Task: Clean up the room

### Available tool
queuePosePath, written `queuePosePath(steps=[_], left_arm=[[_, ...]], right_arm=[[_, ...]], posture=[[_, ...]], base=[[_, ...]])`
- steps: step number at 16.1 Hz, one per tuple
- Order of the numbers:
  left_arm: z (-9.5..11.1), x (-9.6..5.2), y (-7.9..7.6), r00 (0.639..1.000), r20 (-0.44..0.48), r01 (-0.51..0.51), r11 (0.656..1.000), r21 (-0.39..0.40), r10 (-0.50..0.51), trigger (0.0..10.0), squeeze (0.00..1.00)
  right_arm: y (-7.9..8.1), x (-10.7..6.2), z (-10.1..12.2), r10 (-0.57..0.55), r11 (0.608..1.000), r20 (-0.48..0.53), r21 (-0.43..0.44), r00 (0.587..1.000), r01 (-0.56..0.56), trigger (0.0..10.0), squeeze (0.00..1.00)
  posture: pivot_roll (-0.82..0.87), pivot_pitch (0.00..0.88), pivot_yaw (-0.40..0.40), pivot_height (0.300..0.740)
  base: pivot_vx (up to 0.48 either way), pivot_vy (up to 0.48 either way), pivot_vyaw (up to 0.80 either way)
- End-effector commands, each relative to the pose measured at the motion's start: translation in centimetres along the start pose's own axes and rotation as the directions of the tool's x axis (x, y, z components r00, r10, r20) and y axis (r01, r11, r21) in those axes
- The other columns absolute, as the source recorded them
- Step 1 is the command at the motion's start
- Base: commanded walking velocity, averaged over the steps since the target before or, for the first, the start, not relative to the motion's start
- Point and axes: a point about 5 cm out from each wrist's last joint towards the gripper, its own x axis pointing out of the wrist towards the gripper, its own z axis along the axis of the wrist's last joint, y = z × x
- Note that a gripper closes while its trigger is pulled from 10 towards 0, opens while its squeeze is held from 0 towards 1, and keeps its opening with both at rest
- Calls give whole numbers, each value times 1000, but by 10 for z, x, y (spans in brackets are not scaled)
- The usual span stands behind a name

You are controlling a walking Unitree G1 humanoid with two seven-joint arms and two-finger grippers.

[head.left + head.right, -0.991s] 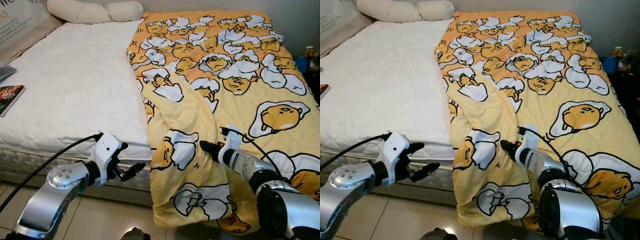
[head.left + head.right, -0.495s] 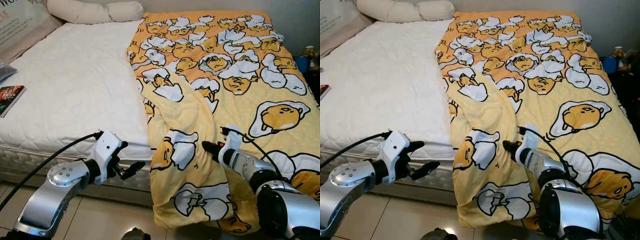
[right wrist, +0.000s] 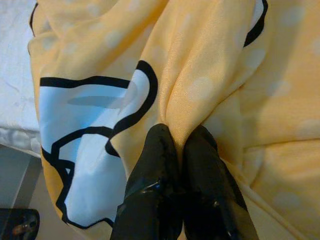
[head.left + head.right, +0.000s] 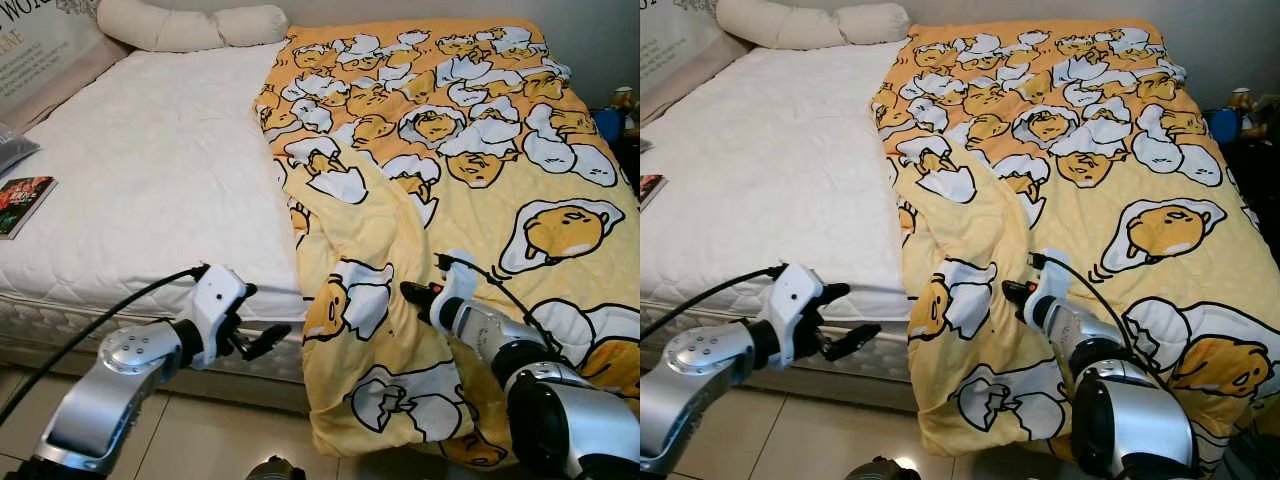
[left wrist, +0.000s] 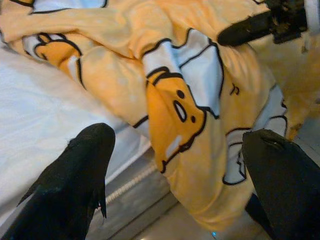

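A yellow blanket [image 4: 450, 170] printed with egg cartoons covers the right half of the bed, and its near corner hangs over the foot edge toward the floor. My right gripper [image 4: 412, 293] is shut on a fold of this blanket [image 3: 190, 95] near the foot edge; the fabric bunches between the black fingers [image 3: 165, 195]. My left gripper [image 4: 262, 322] hovers open at the foot of the bed, just left of the hanging corner, with nothing between its fingers [image 5: 75, 175]. The bare white mattress [image 4: 150, 170] lies to the left.
White pillows [image 4: 190, 25] lie at the head of the bed. A book [image 4: 22, 198] rests on the mattress's left edge. A dark side table with small items [image 4: 618, 115] stands at the right. Tiled floor [image 4: 200, 440] lies below the bed's foot.
The camera has shifted slightly. My right gripper has moved a little to the left with the fold still in it. The left arm holds its place.
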Motion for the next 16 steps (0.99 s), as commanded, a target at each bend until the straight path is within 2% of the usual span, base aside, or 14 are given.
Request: queuePosePath(steps=[1, 3, 4, 6, 7, 8, 9, 10, 11, 12, 13, 14, 15, 16], left_arm=[[-7, -2, 5, 998, -22, -51, 999, 0, 51, 10000, 0], [-11, -4, 15, 989, -17, -145, 989, -4, 144, 10000, 0], [-12, -8, 22, 977, -14, -214, 977, 2, 214, 10000, 0], [-11, -24, 41, 929, -9, -369, 929, 14, 369, 10000, 0], [-9, -37, 55, 890, -5, -456, 889, 23, 457, 10000, 0], [-5, -50, 68, 842, 7, -539, 842, 36, 539, 10000, 0], [-2, -56, 75, 820, 17, -573, 819, 40, 573, 10000, 0], [6, -69, 88, 759, 42, -651, 758, 35, 650, 10000, 0], [8, -72, 91, 745, 49, -666, 745, 30, 665, 10000, 0], [11, -76, 95, 726, 57, -687, 726, 27, 685, 10000, 0], [11, -77, 95, 720, 58, -694, 720, 27, 692, 10000, 0], [11, -76, 95, 720, 58, -694, 720, 25, 692, 10000, 0], [10, -72, 92, 727, 58, -686, 727, 22, 684, 10000, 0], [10, -67, 90, 740, 59, -672, 741, 18, 670, 10000, 0]], right_arm=[[7, 3, -3, 12, 1000, 9, -8, 1000, -12, 0, 0], [28, 12, -7, 94, 995, -1, -21, 996, -94, 0, 0], [47, 18, -11, 161, 986, -16, -38, 987, -161, 0, 0], [100, 31, -23, 313, 944, -71, -89, 947, -318, 0, 0], [135, 35, -34, 402, 897, -125, -145, 907, -417, 0, 0], [171, 36, -46, 489, 831, -184, -197, 852, -520, 0, 0], [188, 35, -52, 532, 790, -213, -223, 820, -571, 0, 0], [230, 28, -68, 646, 649, -293, -275, 705, -709, 0, 0], [240, 25, -74, 676, 601, -318, -282, 664, -747, 0, 0], [252, 20, -83, 708, 526, -366, -299, 604, -796, 0, 0], [251, 20, -87, 687, 517, -388, -334, 615, -788, 5059, 0], [248, 22, -87, 669, 538, -382, -342, 638, -770, 10000, 0], [239, 25, -85, 646, 582, -361, -336, 672, -740, 10000, 1000], [234, 26, -82, 643, 603, -343, -324, 685, -729, 10000, 1000]], posture=[[51, 0, 104, 740], [42, 0, 84, 740], [47, 0, 69, 740], [55, 0, 48, 740], [62, 0, 37, 740], [72, 0, 27, 740], [79, 0, 20, 740], [90, 0, 12, 740], [97, 0, 6, 740], [99, 0, 3, 740], [101, 0, -3, 740], [97, 0, -3, 740], [91, 0, 1, 740], [82, 0, 5, 740]], base=[[0, 0, 0], [0, 0, 0], [0, 0, 0], [0, 0, 0], [0, 0, 0], [0, 0, 0], [0, 0, 0], [0, 0, 0], [0, 0, 0], [0, 0, 0], [0, 0, 0], [0, 0, 0], [0, 0, 0], [0, 0, 0]])
